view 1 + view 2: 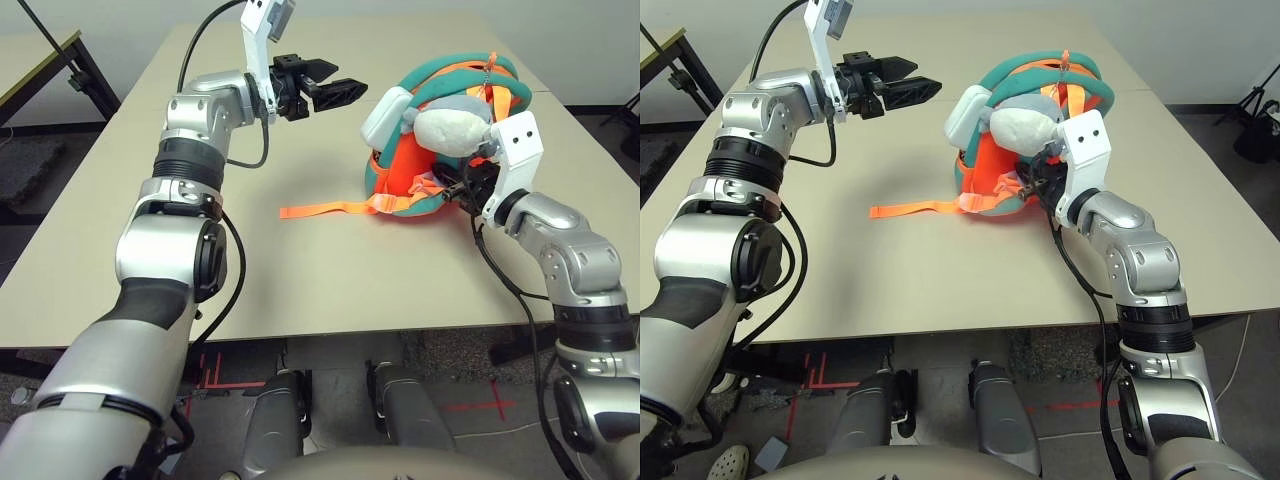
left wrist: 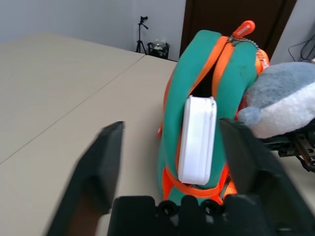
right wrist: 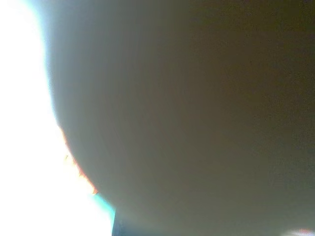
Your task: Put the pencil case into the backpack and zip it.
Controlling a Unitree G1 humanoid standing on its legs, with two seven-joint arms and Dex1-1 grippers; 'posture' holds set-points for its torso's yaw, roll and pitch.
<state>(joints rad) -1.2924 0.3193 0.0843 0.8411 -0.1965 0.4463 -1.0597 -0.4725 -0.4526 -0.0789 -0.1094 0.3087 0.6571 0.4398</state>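
Observation:
The orange and teal backpack (image 1: 405, 170) lies on the table's right half with its zipper opening facing left. The white pencil case (image 1: 383, 114) pokes part way out of that opening, also clear in the left wrist view as the pencil case (image 2: 197, 140). A grey-white plush charm (image 1: 452, 130) rests on the backpack. My left gripper (image 1: 338, 92) hovers just left of the pencil case, open and empty, a short gap away. My right gripper (image 1: 1036, 180) is pressed against the backpack's near right side, under the plush; its black body shows left of its white wrist mount.
An orange strap (image 1: 325, 210) trails left from the backpack across the beige table (image 1: 300, 290). Another table (image 1: 30, 60) stands at the far left. Bare tabletop lies in front of and left of the backpack.

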